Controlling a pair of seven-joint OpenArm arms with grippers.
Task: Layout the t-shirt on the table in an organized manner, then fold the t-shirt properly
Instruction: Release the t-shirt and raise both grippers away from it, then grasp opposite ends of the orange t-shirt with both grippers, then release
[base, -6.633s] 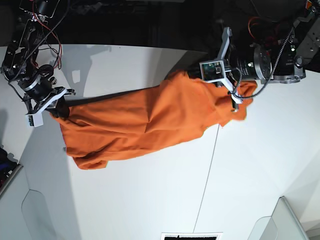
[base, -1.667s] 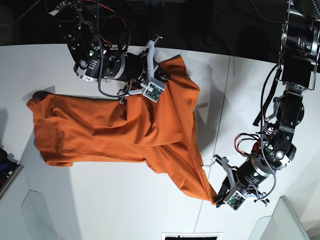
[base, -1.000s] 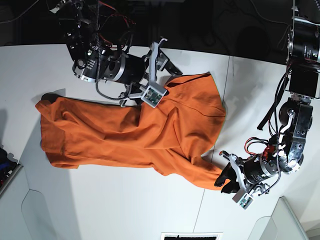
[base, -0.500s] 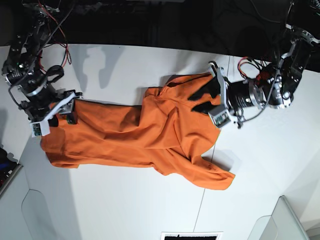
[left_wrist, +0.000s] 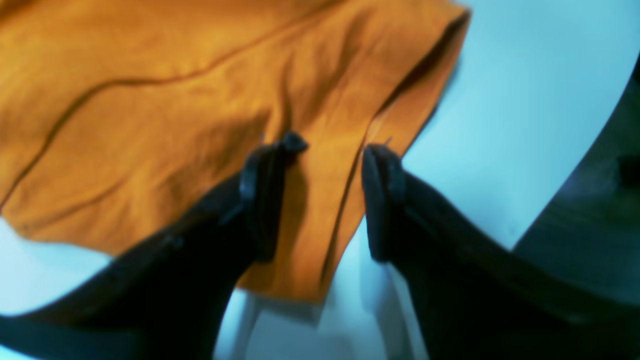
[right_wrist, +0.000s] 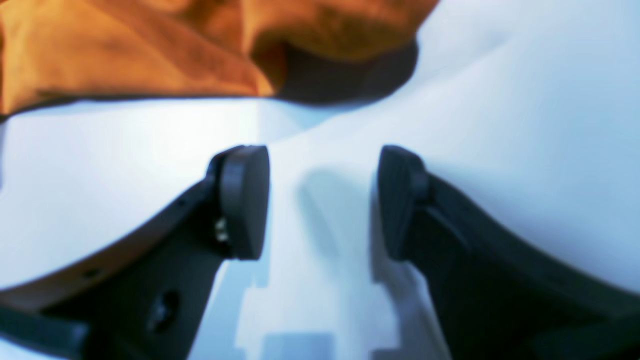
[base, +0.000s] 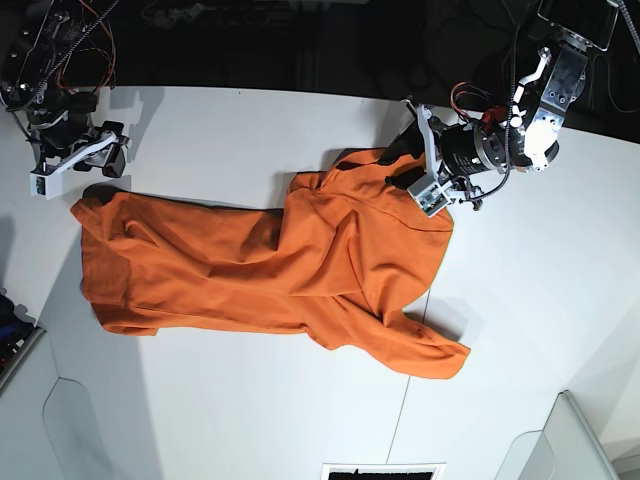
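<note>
T-shirt (base: 280, 270) unmoved, right gripper (right_wrist: 320, 200) now lifted clear, left gripper (left_wrist: 320, 200) gaping, both empty

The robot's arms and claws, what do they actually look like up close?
Each claw, the left gripper and the right gripper, is a pair of curved black fingers ending in flat, rounded pads. In the base view the arms are dark metal with silvery cylindrical joints, white brackets near the wrists, and loose black and red cables.
</note>
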